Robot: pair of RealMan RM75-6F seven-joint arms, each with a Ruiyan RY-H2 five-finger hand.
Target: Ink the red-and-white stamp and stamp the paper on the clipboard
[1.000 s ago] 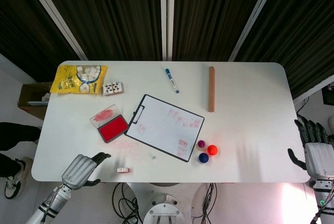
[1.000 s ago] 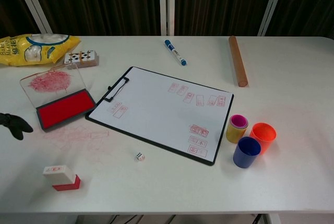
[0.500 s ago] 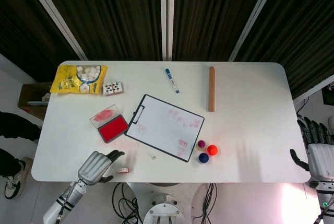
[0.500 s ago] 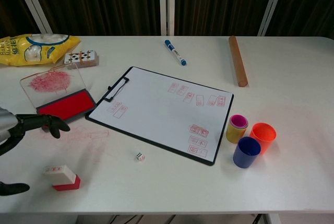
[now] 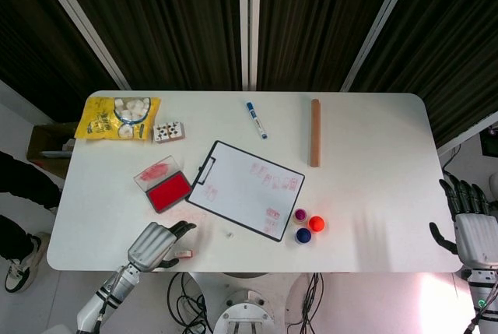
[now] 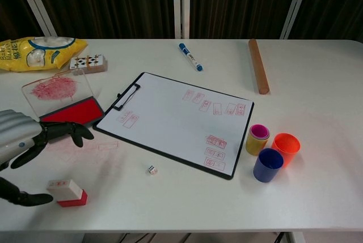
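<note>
- Stamp (image 6: 67,192), red base w/ white top, sits near the table's front-left edge; we see it uninked and not yet lifted, in front of the ink pad and well apart from the clipboard.
- Left hand (image 6: 22,141) hovers over the stamp w/ fingers spread wide, holding nothing; in the chest view the thumb tip hovers above the table just left of the stamp, the other fingers reach out above it toward the ink pad.
- In the head view we see the same left hand (image 5: 158,242) leaving most of the stamp (image 5: 184,254) in view.
- Ink pad (image 6: 71,116), red, lid tilted open behind it, lies just beyond the fingertips, its right corner near the clipboard's clip end.
- Clipboard (image 6: 176,121) lies at an angle mid-table, white paper on it w/ several faint red stamp marks.
- Small die (image 6: 152,169) sits on the table betw. stamp and clipboard's front edge.
- Three cups (image 6: 271,152) (purple-in-yellow, orange, blue) cluster right of the clipboard.
- Further back: blue marker (image 6: 190,56), wooden rod (image 6: 258,73), card deck (image 6: 88,62), yellow snack bag (image 6: 37,51).
- Right hand (image 5: 471,221) is off the table's right edge in the head view, fingers apart, empty; the chest view doesn't show it.
</note>
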